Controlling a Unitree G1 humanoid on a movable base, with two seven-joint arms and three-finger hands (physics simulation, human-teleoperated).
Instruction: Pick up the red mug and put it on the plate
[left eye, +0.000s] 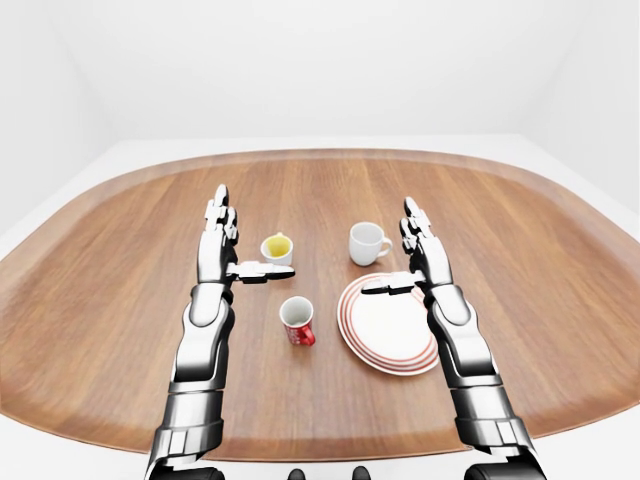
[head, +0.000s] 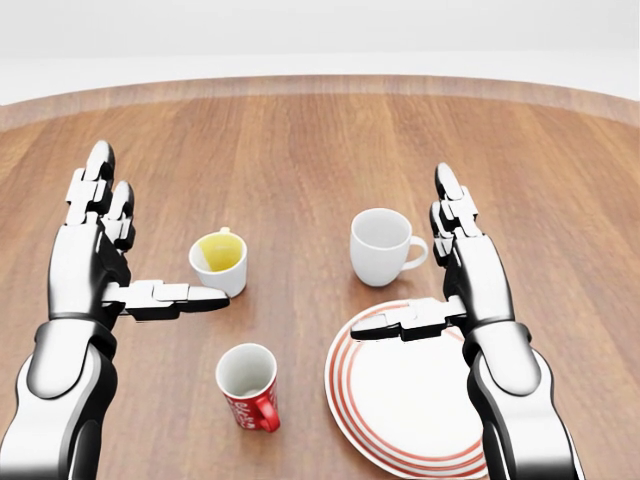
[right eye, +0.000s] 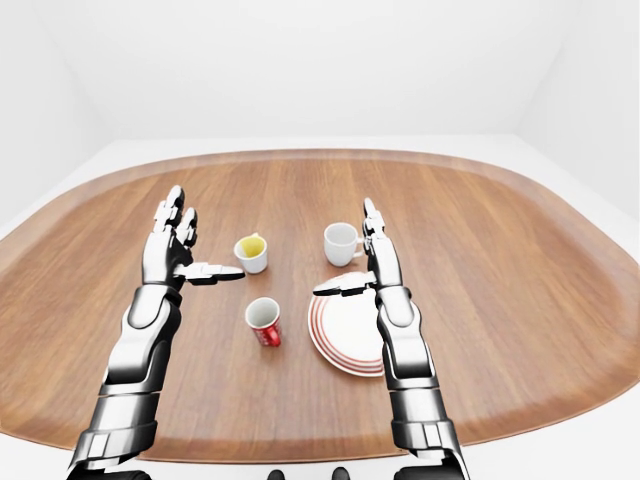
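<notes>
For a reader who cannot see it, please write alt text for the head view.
A red mug stands on a wooden table between two open robot hands, left hand and right hand, neither touching it. A red-striped plate lies right of it; a yellow-lined cup and a white mug stand above.

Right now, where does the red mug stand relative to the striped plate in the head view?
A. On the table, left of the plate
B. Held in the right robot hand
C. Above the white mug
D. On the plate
A: the red mug stands upright on the table, left of the plate and apart from it, and neither open robot hand touches it.
</notes>
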